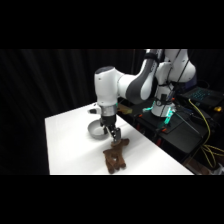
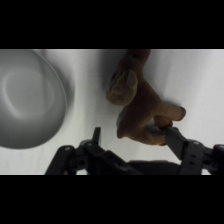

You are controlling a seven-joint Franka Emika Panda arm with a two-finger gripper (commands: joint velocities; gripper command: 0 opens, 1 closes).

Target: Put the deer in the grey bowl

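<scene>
A white robot arm is reaching over a white table (image 1: 70, 150) from its base at the upper right. Its gripper (image 1: 114, 134) is pointing down at the far end of a brown plush deer (image 1: 115, 154), which is lying flat on the table, not in any container. A grey metal bowl (image 1: 97, 130) is sitting just behind the gripper, close beside the deer, and nothing is showing inside it.

From the wrist camera, the bowl (image 2: 27, 97) is filling the left side, its hollow bare. The deer (image 2: 142, 97) is lying to its right, apart from it. The gripper (image 2: 132, 137) is standing open, both fingers still above the deer and the table, touching neither.
</scene>
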